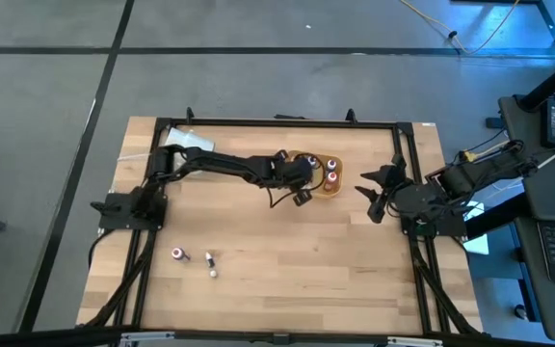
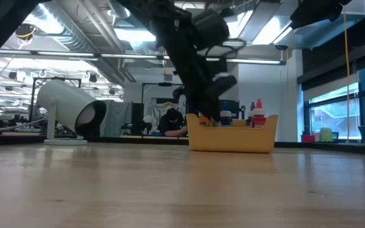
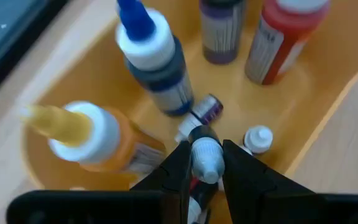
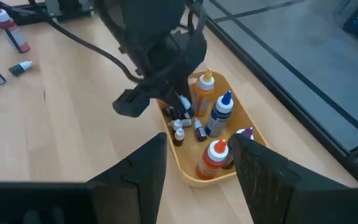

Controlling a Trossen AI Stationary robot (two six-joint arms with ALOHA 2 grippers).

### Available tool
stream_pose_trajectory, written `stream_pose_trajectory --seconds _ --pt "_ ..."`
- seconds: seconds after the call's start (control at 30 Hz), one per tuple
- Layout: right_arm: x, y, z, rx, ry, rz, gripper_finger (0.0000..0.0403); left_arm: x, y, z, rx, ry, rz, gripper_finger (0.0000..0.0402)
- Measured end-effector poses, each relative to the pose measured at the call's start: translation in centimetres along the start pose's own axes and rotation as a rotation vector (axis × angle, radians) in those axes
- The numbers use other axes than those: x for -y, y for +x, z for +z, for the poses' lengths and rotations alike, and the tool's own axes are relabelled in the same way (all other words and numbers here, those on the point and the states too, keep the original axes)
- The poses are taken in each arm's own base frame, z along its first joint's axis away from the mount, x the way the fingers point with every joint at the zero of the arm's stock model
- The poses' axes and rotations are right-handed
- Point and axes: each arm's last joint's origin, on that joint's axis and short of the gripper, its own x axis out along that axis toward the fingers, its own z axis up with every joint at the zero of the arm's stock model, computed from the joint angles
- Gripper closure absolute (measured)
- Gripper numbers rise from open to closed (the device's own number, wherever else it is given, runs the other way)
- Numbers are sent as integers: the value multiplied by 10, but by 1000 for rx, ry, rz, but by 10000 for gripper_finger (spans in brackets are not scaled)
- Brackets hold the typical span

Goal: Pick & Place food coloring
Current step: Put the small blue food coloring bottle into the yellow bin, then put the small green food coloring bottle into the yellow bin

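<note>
A tan-orange tray [image 1: 338, 185] sits at the table's far middle and holds several food coloring bottles, standing and lying: a blue-tipped one [image 3: 155, 59], an orange one [image 3: 89, 135], a red one [image 3: 277, 38]. My left gripper [image 3: 205, 149] reaches into the tray from the left and is shut on a tiny white-capped vial [image 3: 206, 160]. A large red-tipped food coloring bottle and two small vials [image 1: 178, 254] [image 1: 210, 258] [image 1: 214, 273] sit on the wood near the left front. My right gripper [image 1: 376, 195] hovers open just right of the tray, holding nothing. My left gripper pinches the tiny vial between its two fingers, on the body just behind the white cap [image 3: 207, 163]. The fingers slant down from the table's left, and the vial lies along them with its dark body sticking out past the fingertips, above the tray's floor.
A large white cylinder [image 2: 71, 111] lies at the far left corner. A black frame [image 1: 277, 122] runs round the table. Bare wood [image 1: 297, 260] stretches across the front. A person [image 2: 170, 121] sits in the room behind the table.
</note>
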Motion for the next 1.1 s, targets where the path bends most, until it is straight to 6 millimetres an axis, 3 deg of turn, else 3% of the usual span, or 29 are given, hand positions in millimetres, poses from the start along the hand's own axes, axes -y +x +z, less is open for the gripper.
stream_pose_trajectory --seconds 0.23,0.8,0.93,1.1 --pt "-1 1 0 -3 -3 -2 219 3 14 -9 -38 14 10 334" --pt "-1 1 0 -3 -3 -1 219 3 14 -9 -46 23 -8 287" --pt "-1 1 0 -3 -2 -1 219 1 4 -5 -35 18 -16 279" --pt "-1 1 0 -1 1 1 219 -4 -29 8 -2 30 -23 278"
